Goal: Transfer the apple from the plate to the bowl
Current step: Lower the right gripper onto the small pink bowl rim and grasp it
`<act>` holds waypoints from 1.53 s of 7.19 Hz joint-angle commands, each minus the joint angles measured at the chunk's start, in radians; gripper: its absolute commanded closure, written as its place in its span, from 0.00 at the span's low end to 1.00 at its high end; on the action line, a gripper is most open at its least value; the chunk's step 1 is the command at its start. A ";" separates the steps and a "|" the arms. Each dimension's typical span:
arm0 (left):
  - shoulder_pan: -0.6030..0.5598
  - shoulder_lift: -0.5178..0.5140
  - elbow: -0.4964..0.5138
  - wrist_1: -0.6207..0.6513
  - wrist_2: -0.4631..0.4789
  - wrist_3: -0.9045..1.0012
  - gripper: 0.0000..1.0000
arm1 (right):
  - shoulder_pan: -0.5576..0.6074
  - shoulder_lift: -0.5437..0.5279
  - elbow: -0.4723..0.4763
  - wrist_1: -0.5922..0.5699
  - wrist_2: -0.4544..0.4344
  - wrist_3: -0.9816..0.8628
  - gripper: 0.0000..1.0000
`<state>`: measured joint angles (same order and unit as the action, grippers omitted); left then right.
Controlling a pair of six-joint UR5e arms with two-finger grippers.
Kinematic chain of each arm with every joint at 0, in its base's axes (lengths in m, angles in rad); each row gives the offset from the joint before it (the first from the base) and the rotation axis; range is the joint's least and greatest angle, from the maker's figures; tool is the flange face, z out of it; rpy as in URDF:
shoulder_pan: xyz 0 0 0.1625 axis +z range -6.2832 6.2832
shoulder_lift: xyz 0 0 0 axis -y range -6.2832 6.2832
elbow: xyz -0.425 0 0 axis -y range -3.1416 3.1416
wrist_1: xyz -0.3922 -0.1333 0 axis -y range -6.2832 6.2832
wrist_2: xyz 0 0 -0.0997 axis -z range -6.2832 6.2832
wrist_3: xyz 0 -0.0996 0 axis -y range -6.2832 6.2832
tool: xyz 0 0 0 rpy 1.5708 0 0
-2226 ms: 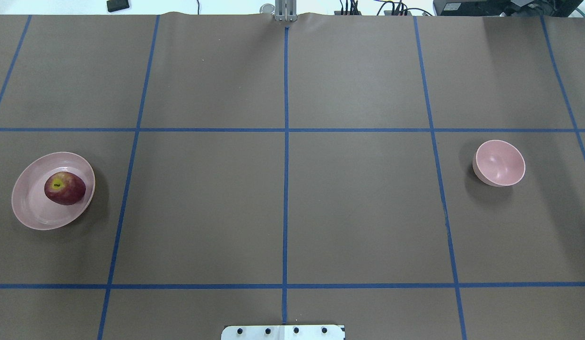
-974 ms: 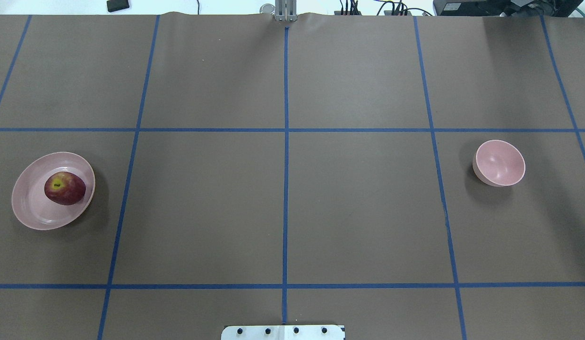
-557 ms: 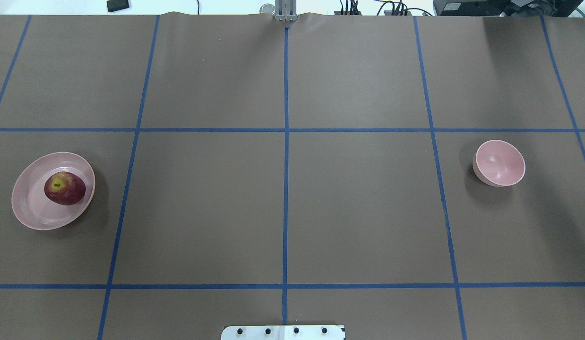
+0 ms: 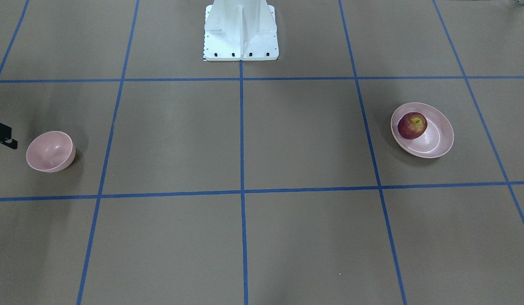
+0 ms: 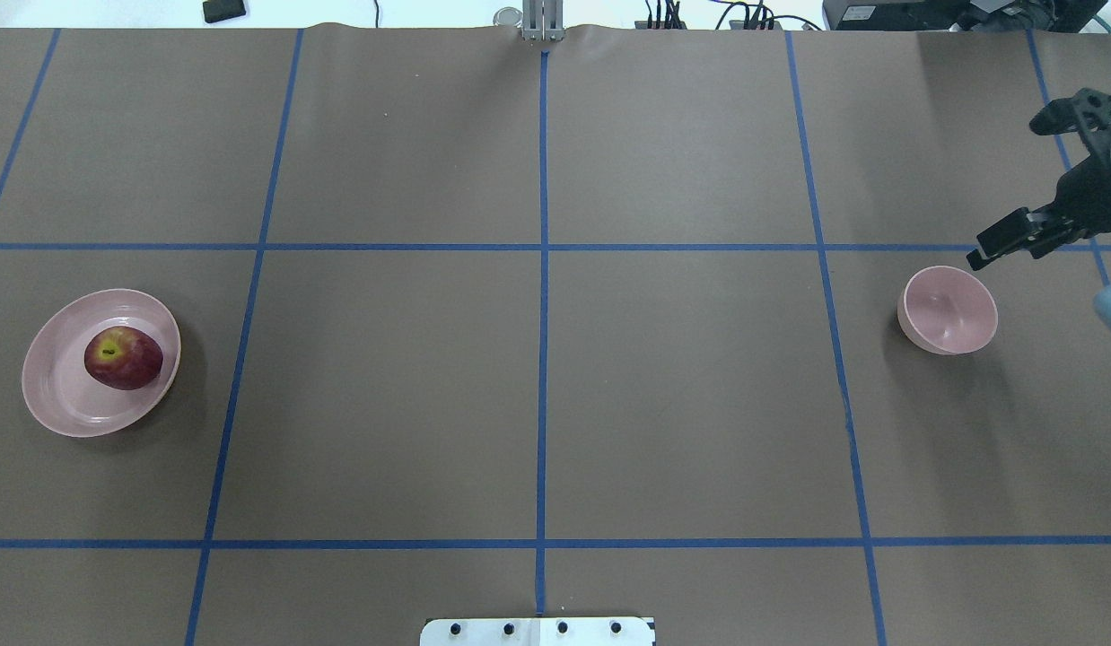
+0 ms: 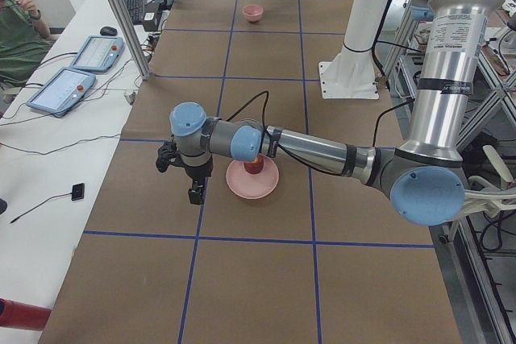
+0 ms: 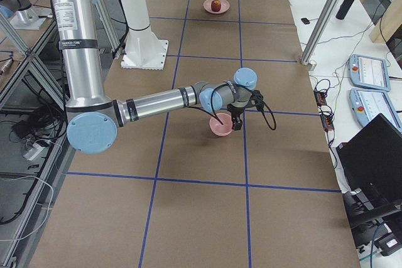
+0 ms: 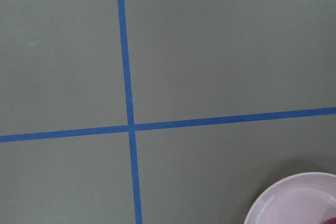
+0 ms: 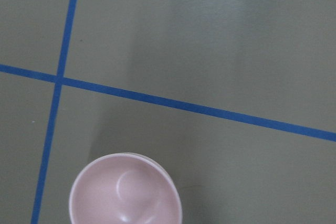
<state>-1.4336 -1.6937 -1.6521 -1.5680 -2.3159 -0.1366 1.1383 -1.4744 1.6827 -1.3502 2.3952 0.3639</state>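
The dark-red apple (image 5: 123, 357) sits in the wide pink plate (image 5: 62, 404) at the table's left end; both also show in the front view, apple (image 4: 412, 125) and plate (image 4: 439, 144). The small pink bowl (image 5: 949, 309) stands empty at the right end. My right gripper (image 5: 1004, 193) is open and empty, hovering just beyond the bowl on its outer side. My left gripper (image 6: 179, 180) shows only in the exterior left view, above the table beside the plate on the side away from the robot; it is open. The left wrist view catches the plate's rim (image 8: 294, 203).
The brown table cover carries a blue tape grid. The robot's white base (image 4: 241, 29) stands at the middle of the near edge. An operator (image 6: 16, 22), tablets (image 6: 89, 54) and an aluminium post (image 6: 121, 14) are along the far side.
My right gripper has come into the overhead view at the right edge, near the bowl. The apple, plate and bowl have not moved.
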 commanded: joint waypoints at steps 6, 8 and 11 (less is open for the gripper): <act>0.002 -0.001 0.005 -0.006 0.000 0.000 0.01 | -0.045 0.003 -0.231 0.168 -0.013 0.016 0.00; 0.002 -0.003 0.008 -0.006 0.000 0.000 0.02 | -0.046 0.009 -0.242 0.178 -0.005 0.030 0.30; 0.002 -0.003 0.011 -0.006 0.000 0.000 0.02 | -0.046 0.017 -0.187 0.180 0.060 0.106 1.00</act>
<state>-1.4312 -1.6965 -1.6422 -1.5739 -2.3163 -0.1365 1.0922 -1.4619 1.4680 -1.1710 2.4224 0.4180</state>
